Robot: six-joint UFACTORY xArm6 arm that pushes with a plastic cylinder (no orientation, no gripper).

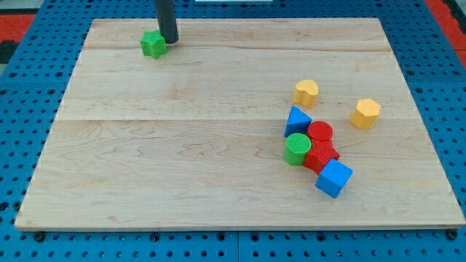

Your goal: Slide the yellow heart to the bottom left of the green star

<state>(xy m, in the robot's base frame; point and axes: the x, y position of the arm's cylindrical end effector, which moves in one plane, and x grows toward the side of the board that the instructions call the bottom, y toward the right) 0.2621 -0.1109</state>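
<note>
The green star [153, 44] lies near the view's top left of the wooden board [182, 145]. My tip [170, 41] stands just to the right of the green star, touching or nearly touching it. The yellow heart [306, 92] lies far off at the view's right, above a cluster of blocks. The rod rises out of the view's top.
A yellow hexagon [365, 113] lies right of the heart. Below the heart sit a blue triangle [296, 120], a red cylinder [320, 133], a green cylinder [296, 148], another red block [320, 155] and a blue cube [333, 177], packed together.
</note>
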